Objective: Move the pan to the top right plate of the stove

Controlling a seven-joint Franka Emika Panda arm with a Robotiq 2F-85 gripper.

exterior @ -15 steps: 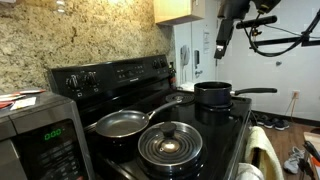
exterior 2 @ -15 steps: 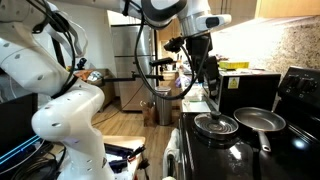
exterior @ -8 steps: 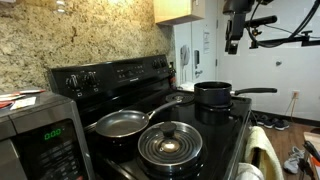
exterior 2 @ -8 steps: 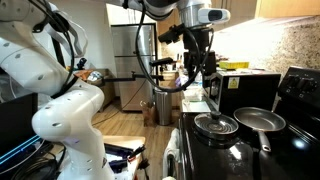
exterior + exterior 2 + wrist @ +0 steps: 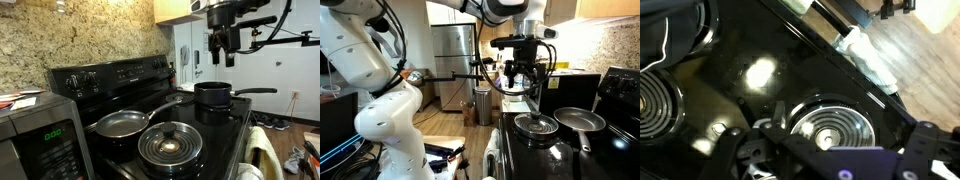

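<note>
Gripper (image 5: 222, 48) open, holding nothing, hangs high above and well apart from pan (image 5: 120, 124), roughly on the side its long handle (image 5: 165, 104) points.

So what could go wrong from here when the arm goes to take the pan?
1. The end effector hangs open high up; the wrist view shows the ringed round piece under it, not the pan, so a straight descent could hit that piece.
2. The pan's long handle points toward the black saucepan; swinging the pan may knock it.
</note>
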